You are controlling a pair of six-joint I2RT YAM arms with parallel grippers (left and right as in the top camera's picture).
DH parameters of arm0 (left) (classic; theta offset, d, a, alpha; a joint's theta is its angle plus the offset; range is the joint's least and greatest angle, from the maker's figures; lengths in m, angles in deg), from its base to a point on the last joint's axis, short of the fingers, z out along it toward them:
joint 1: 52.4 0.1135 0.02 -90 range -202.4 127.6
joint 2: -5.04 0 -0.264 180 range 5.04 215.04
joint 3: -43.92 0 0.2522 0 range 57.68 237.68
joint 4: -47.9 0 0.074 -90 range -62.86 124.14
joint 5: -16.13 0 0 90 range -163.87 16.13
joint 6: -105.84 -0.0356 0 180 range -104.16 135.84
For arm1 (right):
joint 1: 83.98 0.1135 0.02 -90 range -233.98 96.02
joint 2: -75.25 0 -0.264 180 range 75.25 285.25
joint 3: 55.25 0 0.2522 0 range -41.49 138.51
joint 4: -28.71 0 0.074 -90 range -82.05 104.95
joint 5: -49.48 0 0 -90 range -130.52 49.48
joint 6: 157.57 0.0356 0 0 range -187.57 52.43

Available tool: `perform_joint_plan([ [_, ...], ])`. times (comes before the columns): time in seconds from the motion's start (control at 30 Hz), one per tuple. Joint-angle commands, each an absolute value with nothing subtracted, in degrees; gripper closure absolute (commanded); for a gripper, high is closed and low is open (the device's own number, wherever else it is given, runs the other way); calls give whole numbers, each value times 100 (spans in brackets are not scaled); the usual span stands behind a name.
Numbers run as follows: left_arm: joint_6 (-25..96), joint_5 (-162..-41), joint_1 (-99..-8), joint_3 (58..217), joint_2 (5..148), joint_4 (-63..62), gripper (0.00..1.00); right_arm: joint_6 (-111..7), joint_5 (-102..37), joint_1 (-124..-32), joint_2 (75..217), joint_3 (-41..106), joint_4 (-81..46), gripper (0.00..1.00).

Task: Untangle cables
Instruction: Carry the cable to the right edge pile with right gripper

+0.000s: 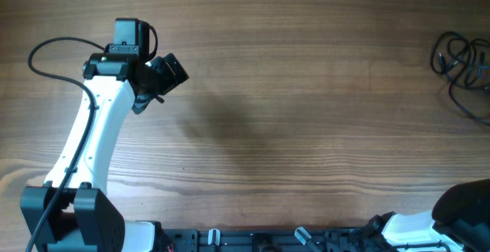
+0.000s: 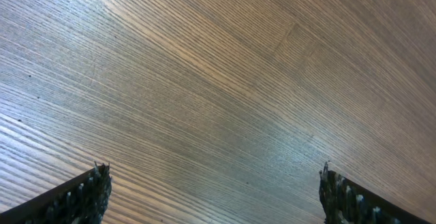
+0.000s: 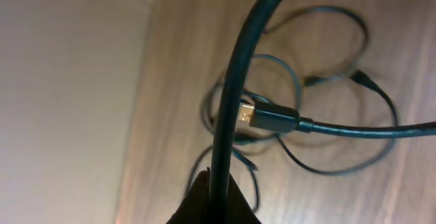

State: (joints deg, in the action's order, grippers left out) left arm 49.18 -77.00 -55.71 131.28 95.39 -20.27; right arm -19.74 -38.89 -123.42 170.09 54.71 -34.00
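Observation:
The cables lie as a tangle of thin black loops at the table's far right edge. In the right wrist view the tangle lies below the camera, with a gold-tipped plug in its middle. My right gripper is shut on one black cable, which runs up from between the fingertips across the view. In the overhead view the right gripper itself is out of frame. My left gripper is open and empty over bare wood at the far left, far from the cables; its fingertips frame only table.
The wooden table spans the whole view. The right arm's dark base sits at the front right corner. A pale wall or floor strip borders the table's edge beside the tangle. The left arm's own wire loops at the far left.

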Motion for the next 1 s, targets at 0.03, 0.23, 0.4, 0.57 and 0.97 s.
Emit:
perform_joint_plan([
  [0.03, 4977, -7816, -5556, 13152, 9519, -2012, 0, -1580, -4512, -12377, 17110, 4877, -3525, 96],
  [0.23, 4977, -7836, -5556, 13152, 9519, -2012, 0, -1580, -4680, -12493, 17420, 4164, -3201, 47],
  [0.4, 4975, -7834, -5554, 13152, 9519, -2012, 0, -2057, -4118, -12488, 17512, 4120, -3077, 0],
  [0.57, 4975, -7834, -5554, 13152, 9519, -2012, 0, -2409, -3071, -12482, 17309, 4398, -3195, 0],
  [0.97, 4973, -7831, -5554, 13152, 9519, -2014, 0, -4059, -1364, -11094, 15608, 4525, -3007, 0],
])
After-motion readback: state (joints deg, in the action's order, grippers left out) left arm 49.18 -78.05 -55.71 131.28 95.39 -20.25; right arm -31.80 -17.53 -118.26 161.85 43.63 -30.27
